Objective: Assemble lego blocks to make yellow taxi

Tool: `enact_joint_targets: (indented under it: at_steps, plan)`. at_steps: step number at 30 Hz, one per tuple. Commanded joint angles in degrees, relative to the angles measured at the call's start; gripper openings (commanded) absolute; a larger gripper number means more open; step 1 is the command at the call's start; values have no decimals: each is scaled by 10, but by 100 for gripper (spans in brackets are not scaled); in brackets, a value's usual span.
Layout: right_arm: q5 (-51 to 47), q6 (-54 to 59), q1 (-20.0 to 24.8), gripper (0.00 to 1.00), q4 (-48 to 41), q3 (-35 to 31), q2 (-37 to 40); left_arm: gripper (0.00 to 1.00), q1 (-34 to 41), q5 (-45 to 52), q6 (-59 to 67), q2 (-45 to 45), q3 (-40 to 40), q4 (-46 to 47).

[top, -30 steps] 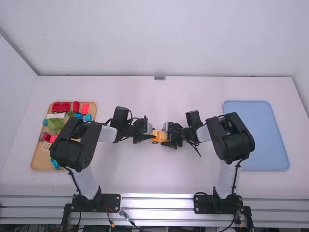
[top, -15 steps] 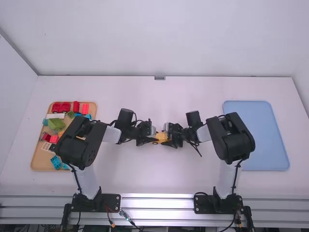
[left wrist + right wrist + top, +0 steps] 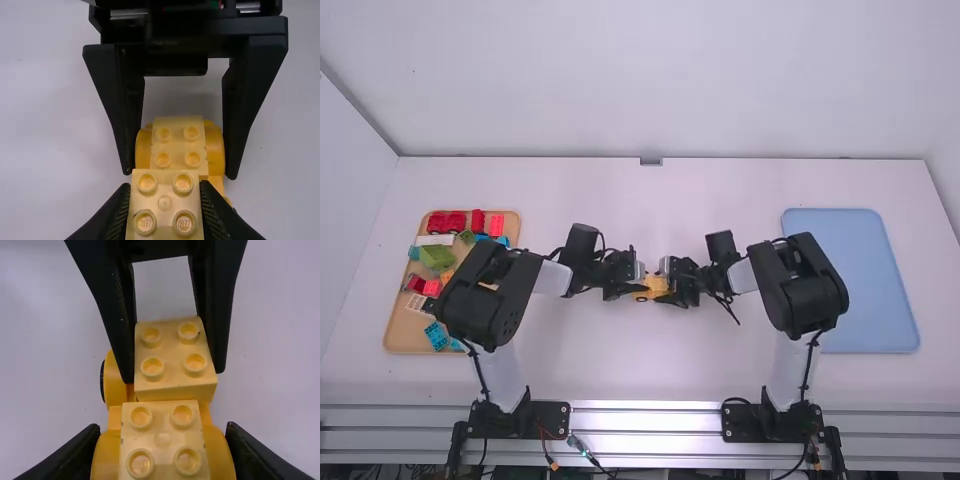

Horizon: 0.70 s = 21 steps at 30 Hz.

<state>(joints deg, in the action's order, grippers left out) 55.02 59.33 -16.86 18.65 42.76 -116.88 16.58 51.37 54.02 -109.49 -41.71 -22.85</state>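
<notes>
Left claw [image 3: 164, 197] has shifted inward toward the right claw [image 3: 164, 435], with its yellow block [image 3: 173, 360] now at the taxi [image 3: 217, 457].
At the table's [image 3: 640, 370] middle, the taxi's base sits between the right claw's fingers, closed to its width, with a studded top piece [image 3: 162, 442] between them; the left claw is closed on the block's sides, just beside that piece. The block looks slightly skewed, and I can't tell whether it is seated. Best to square its edges to the top piece, line up the studs, then press straight down while the right claw braces the base; pushing askew could tip the block or twist the base.
</notes>
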Motion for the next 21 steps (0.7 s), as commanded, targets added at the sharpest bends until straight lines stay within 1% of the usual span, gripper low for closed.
enact_joint_targets:
  at_steps: [1,14,16,18,20,21]
  plan:
    - [-10,5,-4,57,-7,-2,-9,15,9,-9,4,-12,3,14]
    - [-24,-25,-4,58,8,2,-9,15,9,5,-7,-12,1,33]
    - [-25,-25,-4,58,6,3,-8,17,9,0,-6,-12,1,33]
    - [-23,-25,-4,58,4,3,-8,21,9,0,-6,-12,1,32]
    - [-23,-25,-4,58,4,3,-8,34,9,0,-6,-12,1,32]
    - [-23,-25,-4,58,4,3,-9,53,9,0,-7,-12,1,29]
